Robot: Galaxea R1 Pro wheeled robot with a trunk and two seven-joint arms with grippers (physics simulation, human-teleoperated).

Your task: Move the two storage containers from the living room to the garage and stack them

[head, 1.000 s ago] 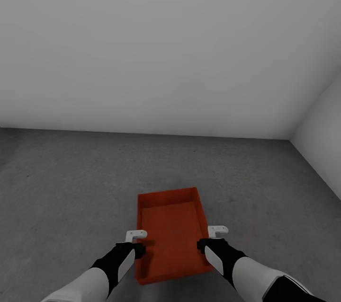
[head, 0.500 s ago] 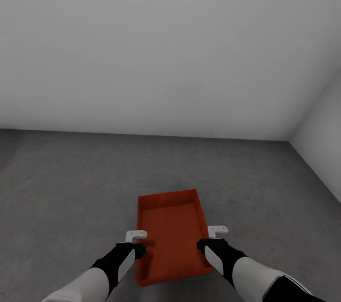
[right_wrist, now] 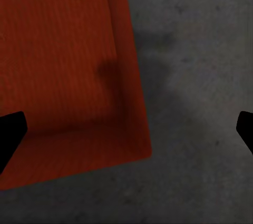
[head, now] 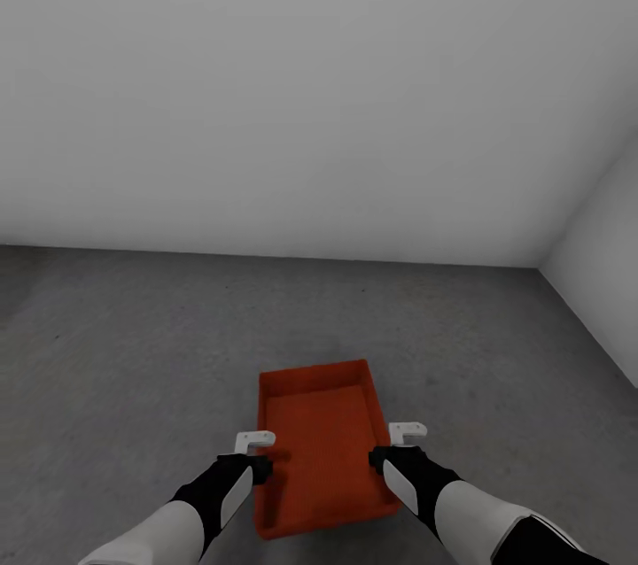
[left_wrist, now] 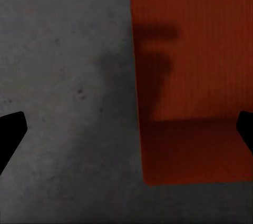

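One orange-red storage container (head: 323, 450) lies flat on the rough dark grey garage floor (head: 133, 352), right in front of me. My left gripper (head: 255, 443) hangs above its left long wall and my right gripper (head: 406, 436) above its right long wall. Both are open and hold nothing. The left wrist view looks down past the left gripper (left_wrist: 126, 132) at the container (left_wrist: 190, 76) and the floor beside it. In the right wrist view the right gripper (right_wrist: 126, 129) hangs over the container's (right_wrist: 63, 76) near corner. The second container is out of view.
A pale grey wall (head: 310, 87) stands ahead, meeting a side wall (head: 602, 264) in a corner at the right. Bare concrete floor stretches to the left and ahead of the container.
The whole head view has shifted slightly, so the container and the wall's foot sit a little lower in the picture. Both arms keep their pose, grippers open.
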